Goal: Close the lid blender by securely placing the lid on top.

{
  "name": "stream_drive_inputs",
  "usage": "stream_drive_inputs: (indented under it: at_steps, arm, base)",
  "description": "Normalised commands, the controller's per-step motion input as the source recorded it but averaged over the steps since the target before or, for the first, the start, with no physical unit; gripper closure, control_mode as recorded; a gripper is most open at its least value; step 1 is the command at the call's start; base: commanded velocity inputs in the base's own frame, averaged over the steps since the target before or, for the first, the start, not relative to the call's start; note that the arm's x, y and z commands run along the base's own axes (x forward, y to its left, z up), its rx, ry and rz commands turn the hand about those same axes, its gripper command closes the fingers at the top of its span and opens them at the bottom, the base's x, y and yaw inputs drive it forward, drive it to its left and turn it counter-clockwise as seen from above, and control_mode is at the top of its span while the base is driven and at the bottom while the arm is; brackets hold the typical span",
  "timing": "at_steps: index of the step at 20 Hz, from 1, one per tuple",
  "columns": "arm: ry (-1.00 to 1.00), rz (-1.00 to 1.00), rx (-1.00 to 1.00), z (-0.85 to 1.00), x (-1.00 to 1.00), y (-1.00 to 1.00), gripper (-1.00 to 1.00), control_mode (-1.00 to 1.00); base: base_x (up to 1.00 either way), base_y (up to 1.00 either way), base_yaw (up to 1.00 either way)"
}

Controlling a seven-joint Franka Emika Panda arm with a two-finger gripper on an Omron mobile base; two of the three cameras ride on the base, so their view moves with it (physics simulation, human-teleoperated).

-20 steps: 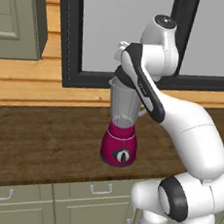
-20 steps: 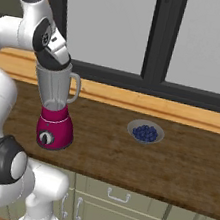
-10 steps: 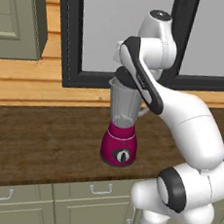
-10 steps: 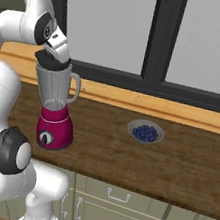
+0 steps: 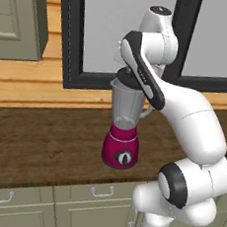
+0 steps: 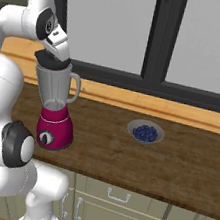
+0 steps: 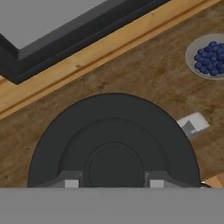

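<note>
Gripper open above the raised centre knob of the lid, its two fingertips apart on either side of the knob in the hand view. The lid rests on the jar directly beneath the hand, a flat black disc facing down, and in the left base view it sits right at the mouth of the blender, touching the jar's rim; whether it is fully seated I cannot tell. The right base view gives the same reading, with the dark disc capping the clear grey jar under the white hand. The relation that matters is vertical: the jar's long axis stands upright, the lid lies square across it, and the two look centred on one another; the fingers have already let go and the hand is rising away. From above, the jar's side handle pokes out past the lid's edge, which suggests the disc covers the whole opening. The blender's magenta base rests on a dark wooden counter, with a bowl of blueberries well apart to the side. A dark-framed window rises behind the counter, and pale green cabinets run below it.
</note>
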Motion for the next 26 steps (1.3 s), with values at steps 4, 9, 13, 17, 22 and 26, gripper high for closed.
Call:
stream_drive_inputs:
  at_steps: [4,9,13,17,22,26]
  arm:
    - [0.05,0.02,0.0,0.02,0.0,0.09,1.0,-1.0]
    - [0.03,0.03,-0.02,0.0,0.0,0.06,1.0,-1.0]
    - [0.0,0.01,-0.01,0.0,0.0,0.0,1.0,-1.0]
    - [0.0,0.0,-0.01,0.0,0.0,0.0,1.0,-1.0]
    - [0.0,0.0,-0.02,0.0,0.0,-0.06,1.0,-1.0]
    - [0.0,0.0,0.0,0.0,0.0,-0.12,1.0,-1.0]
  base:
    - [0.0,0.0,0.0]
    - [0.0,0.0,0.0]
    - [0.0,0.0,0.0]
    - [0.0,0.0,0.0]
    - [0.0,0.0,0.0]
    - [0.0,0.0,0.0]
